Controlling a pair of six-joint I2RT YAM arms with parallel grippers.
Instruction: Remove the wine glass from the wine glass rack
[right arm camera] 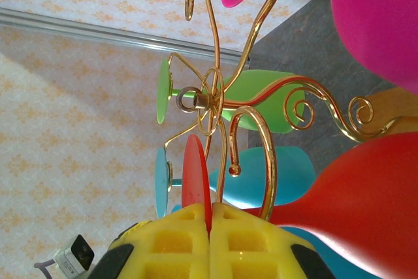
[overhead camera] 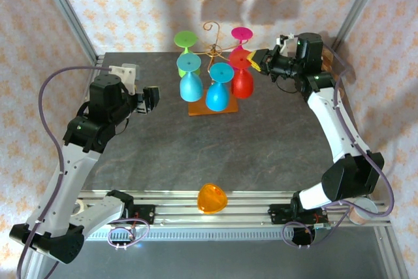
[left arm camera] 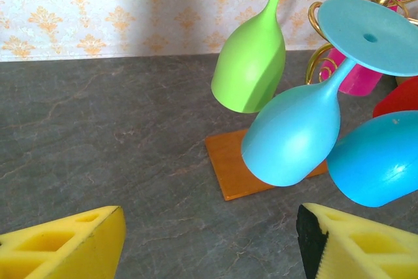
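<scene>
The wine glass rack [overhead camera: 213,49] is a gold wire stand on an orange-brown base [overhead camera: 204,110] at the back middle of the table. Several wine glasses hang upside down from it. My right gripper [overhead camera: 256,59] is shut on the flat foot of the red wine glass [overhead camera: 242,80]. In the right wrist view the yellow pads [right arm camera: 176,240] pinch that red foot [right arm camera: 195,174] beside a gold arm [right arm camera: 264,142], and the red bowl [right arm camera: 366,194] hangs right. My left gripper [overhead camera: 152,98] stands open left of the rack, holding nothing; its view shows the light blue glass [left arm camera: 294,135] ahead.
Green [overhead camera: 186,39], pink [overhead camera: 242,33], light blue [overhead camera: 190,82] and blue [overhead camera: 219,91] glasses hang close around the red one. An orange rounded object [overhead camera: 212,198] lies on the rail at the near edge. Patterned walls stand behind and beside the dark table [overhead camera: 150,148].
</scene>
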